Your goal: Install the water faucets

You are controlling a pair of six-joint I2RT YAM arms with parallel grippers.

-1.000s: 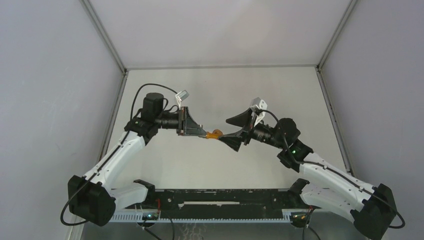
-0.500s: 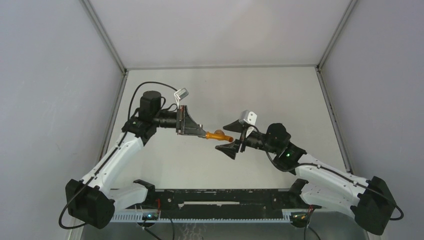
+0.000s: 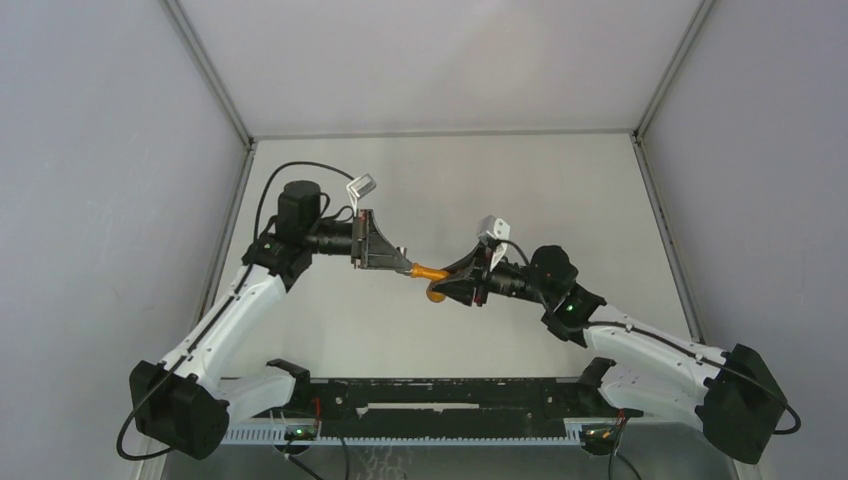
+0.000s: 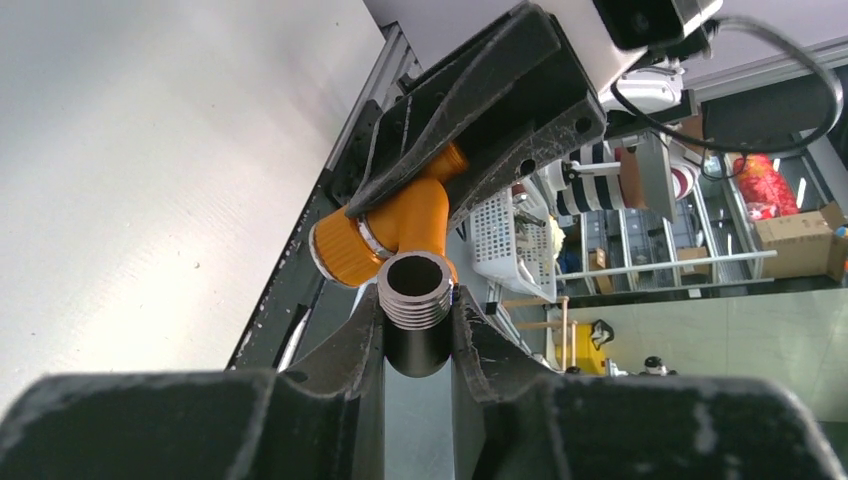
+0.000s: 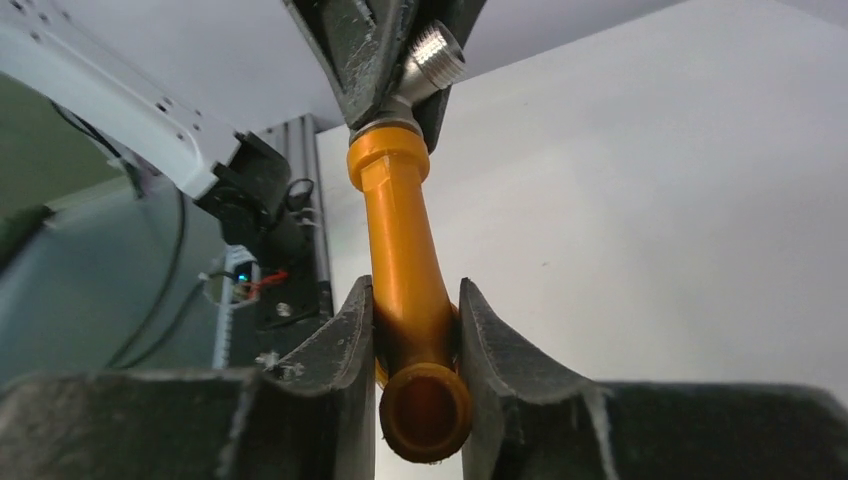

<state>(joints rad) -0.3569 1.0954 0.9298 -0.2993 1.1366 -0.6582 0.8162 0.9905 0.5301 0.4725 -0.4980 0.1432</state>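
Ok, both closed. The left gripper (image 4: 415, 312) pinches the grey threaded fitting (image 4: 414, 288). The right gripper (image 5: 415, 300) clamps the spout of the orange tap body (image 5: 395, 200). In the top view the tap is held in mid-air, left gripper at its 10 o'clock, right gripper at 4. We'd lock the left rigid, turn the right about the thread axis, stay coaxial and avoid cross-threading.

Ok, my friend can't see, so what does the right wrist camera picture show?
An orange tap is pinched in the right end effector, its round open end facing the camera. Its far end joins a silvery threaded fitting held by the left end effector above.
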